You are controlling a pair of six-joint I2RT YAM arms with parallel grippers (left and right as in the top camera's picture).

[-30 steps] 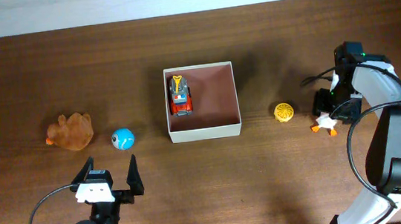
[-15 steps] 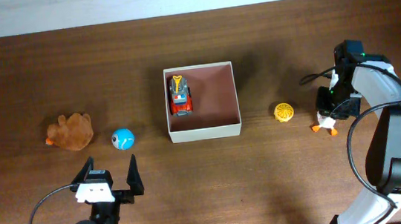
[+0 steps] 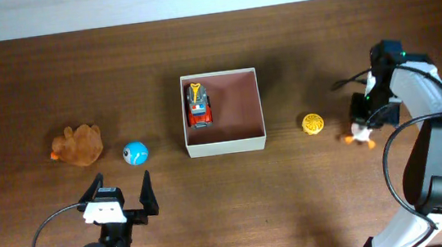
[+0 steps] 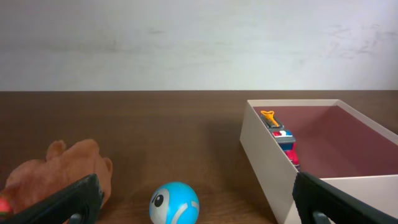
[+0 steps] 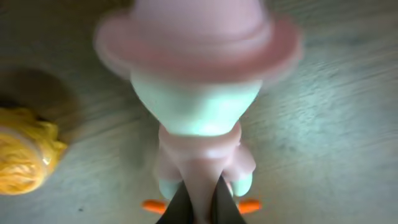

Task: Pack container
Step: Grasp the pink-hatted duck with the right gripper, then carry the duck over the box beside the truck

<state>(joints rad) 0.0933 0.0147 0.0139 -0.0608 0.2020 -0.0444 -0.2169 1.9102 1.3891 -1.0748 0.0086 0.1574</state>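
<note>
The container (image 3: 226, 146) is a shallow cream-walled box with a pinkish-brown inside at the table's middle; a red toy truck (image 3: 198, 106) lies along its left wall. My right gripper (image 3: 362, 126) is shut on a small white duck toy (image 3: 359, 134) with orange feet, right of a yellow ball (image 3: 312, 124). In the right wrist view the fingers pinch the duck toy (image 5: 196, 93) low on its body, and the right gripper (image 5: 199, 204) sits at the bottom edge. My left gripper (image 3: 121, 191) stands open near the front, in front of a blue ball (image 4: 174, 202).
A brown plush (image 3: 77, 145) lies at the left, beside the blue ball (image 3: 134, 153). The left wrist view shows the plush (image 4: 56, 177), the container wall (image 4: 273, 174) and the truck (image 4: 283, 138). The yellow ball (image 5: 22, 155) sits close to the duck.
My right gripper has closed on the duck toy, and the toy has shifted slightly under it. The left arm has not moved.
</note>
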